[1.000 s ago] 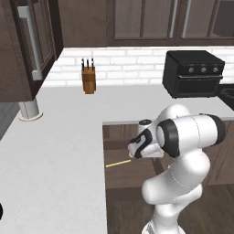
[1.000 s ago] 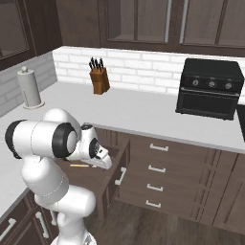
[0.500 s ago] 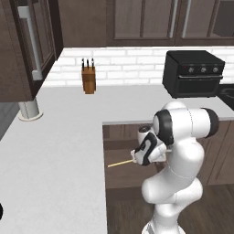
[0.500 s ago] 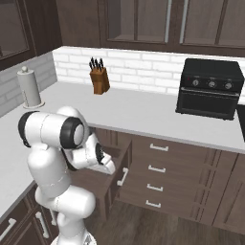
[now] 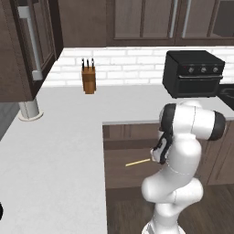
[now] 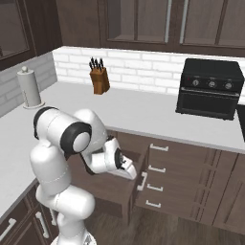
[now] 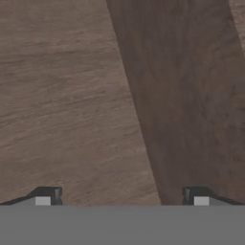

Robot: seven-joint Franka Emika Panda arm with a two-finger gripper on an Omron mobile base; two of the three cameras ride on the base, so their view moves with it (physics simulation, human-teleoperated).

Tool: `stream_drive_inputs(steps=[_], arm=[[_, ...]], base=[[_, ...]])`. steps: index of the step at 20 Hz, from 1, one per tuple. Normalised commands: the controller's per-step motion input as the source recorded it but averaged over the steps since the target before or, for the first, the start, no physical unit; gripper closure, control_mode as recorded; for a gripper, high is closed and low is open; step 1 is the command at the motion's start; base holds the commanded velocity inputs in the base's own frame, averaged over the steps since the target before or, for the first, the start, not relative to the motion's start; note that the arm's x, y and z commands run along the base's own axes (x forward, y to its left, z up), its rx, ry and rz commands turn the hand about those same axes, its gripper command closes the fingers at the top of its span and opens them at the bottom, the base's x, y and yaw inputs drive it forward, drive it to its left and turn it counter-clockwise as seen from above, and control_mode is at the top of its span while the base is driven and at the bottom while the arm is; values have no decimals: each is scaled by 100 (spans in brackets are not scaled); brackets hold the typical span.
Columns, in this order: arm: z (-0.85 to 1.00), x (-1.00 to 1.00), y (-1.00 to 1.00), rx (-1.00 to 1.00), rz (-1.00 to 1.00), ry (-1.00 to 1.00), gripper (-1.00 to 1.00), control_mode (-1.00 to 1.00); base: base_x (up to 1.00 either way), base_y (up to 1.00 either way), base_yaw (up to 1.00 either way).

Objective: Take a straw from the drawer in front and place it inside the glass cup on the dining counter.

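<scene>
A: With my fingers as they stand in the hand view, what is my gripper (image 7: 122,198) doing?

B: My jaws are spread wide and nothing sits between them. One fingertip (image 7: 48,196) shows at 7 o'clock of the hand view, the other at 5 o'clock. Ahead of them is brown wood grain, a lighter panel from 9 to 12 o'clock and a darker one from 12 to 3 o'clock, meeting along a slanted line.

A: Where is the hand in the room?

B: In the right base view my gripper (image 6: 128,167) hangs over the open drawer (image 6: 125,196), tilted down towards 4 o'clock.

A: And the straw?

B: In the left base view the straw (image 5: 137,162) lies flat in the drawer (image 5: 125,171), just at 9 o'clock of my wrist, apart from my fingers.

A: Surroundings?

B: White worktop (image 5: 59,137) around the drawer; knife block (image 5: 88,80) at 11 o'clock, black oven (image 5: 192,73) at 2 o'clock, paper towel roll (image 6: 29,87) at 10 o'clock of the right base view.
</scene>
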Motion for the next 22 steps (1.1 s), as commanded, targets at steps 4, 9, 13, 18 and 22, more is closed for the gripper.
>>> stream_drive_inputs(steps=[4, 9, 13, 18, 22], arm=[[2, 0, -96, 0, -2, 0, -100, -100], [48, 1, 33, 0, -2, -3, -100, -100], [53, 9, 100, 0, -7, -4, -100, -100], [13, 34, 58, 5, -14, 0, -100, -100], [-2, 63, 4, 14, -14, 0, -100, -100]], base=[[0, 0, 0], [0, 0, 0], [0, 0, 0], [0, 0, 0], [0, 0, 0]])
